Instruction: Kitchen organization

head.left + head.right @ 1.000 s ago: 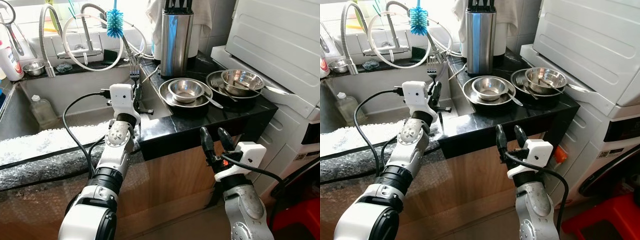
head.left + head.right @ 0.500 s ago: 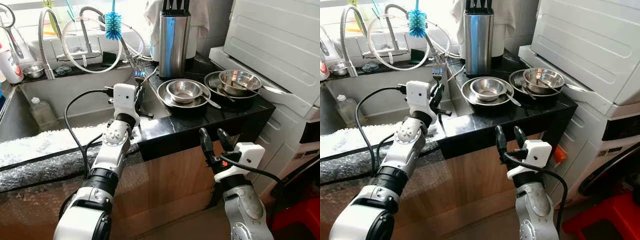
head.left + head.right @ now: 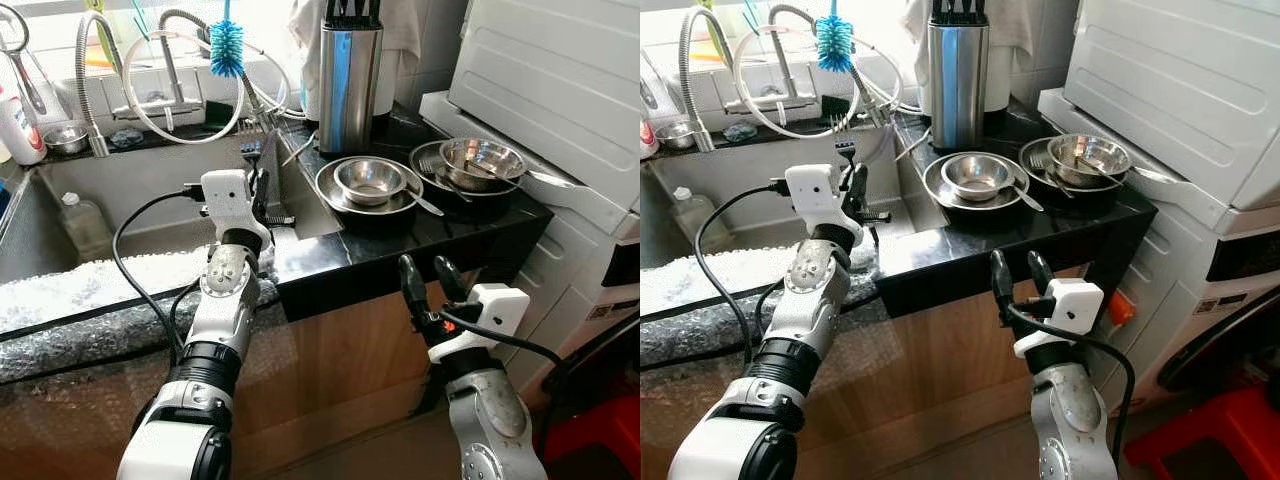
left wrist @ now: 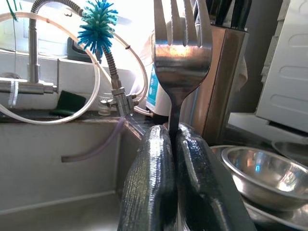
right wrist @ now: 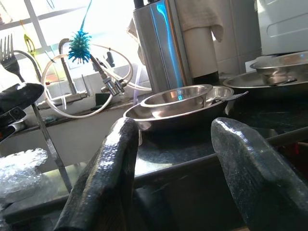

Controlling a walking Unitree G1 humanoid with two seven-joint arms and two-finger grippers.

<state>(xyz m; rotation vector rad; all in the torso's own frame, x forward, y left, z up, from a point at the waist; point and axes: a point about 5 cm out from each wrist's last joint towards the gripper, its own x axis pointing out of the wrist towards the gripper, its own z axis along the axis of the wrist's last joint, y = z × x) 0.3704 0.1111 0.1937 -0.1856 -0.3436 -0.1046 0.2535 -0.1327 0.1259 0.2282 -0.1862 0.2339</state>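
Over the steel sink [image 3: 150, 185], the left gripper [image 4: 174, 144] pinches a silver metal fork [image 4: 181, 53] upright, while the right gripper [image 3: 428, 285] hangs spread and empty.

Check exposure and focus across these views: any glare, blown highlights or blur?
Left wrist view: window blown out behind the fork, end effector fingers soft. Right wrist view: backlit, near fingers blurred. Left eye view: sharp, window overexposed.

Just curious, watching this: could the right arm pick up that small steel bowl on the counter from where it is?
Probably not yet: the right gripper hangs open just above counter height, in front of the cabinet; the small bowl sits ahead at about the same height, so it must reach forward first.
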